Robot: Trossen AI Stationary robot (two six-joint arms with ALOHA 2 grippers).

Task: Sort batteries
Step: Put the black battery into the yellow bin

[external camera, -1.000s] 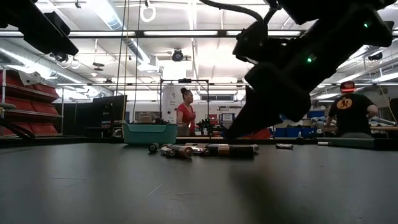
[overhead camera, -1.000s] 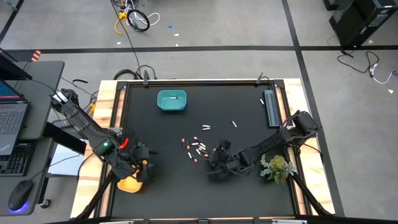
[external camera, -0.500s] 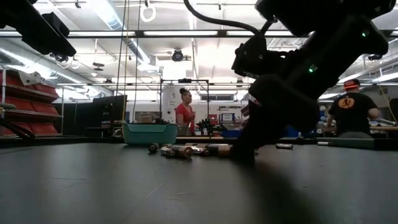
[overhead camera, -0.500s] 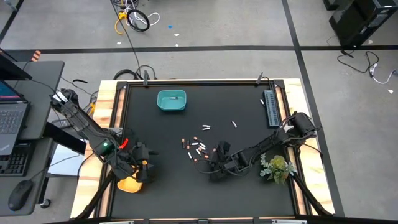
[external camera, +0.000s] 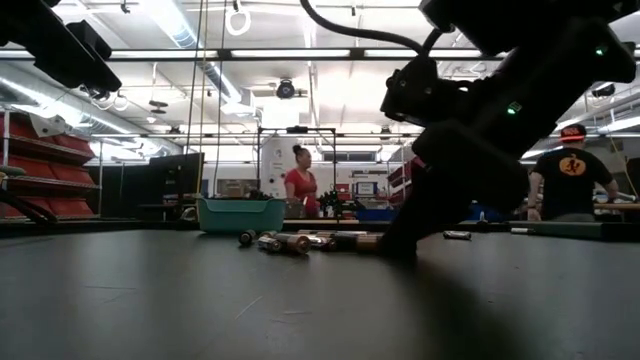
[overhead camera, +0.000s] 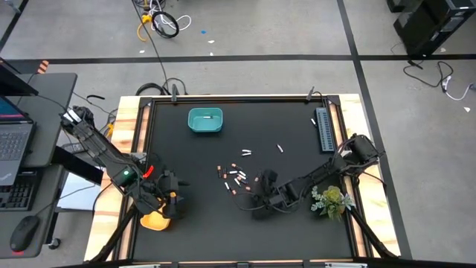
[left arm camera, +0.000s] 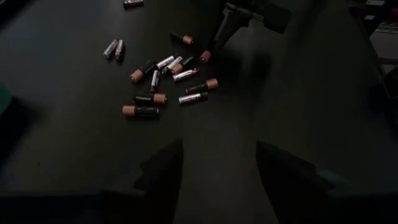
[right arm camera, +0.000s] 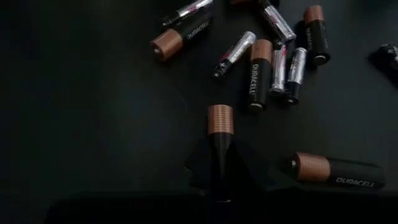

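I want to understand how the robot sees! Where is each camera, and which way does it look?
High view: above the black table, looking straight down; both dark arms show, teal plastic bin at the far side.
Low view: at tabletop height, looking level across to the same teal bin; the right arm looms in front.
Left wrist view: on the left arm, looking past its open left gripper at the scattered small cylindrical batteries.
Right wrist view: on the right arm; the right gripper closes around a black-and-copper battery.
Shared: all four show the battery pile.
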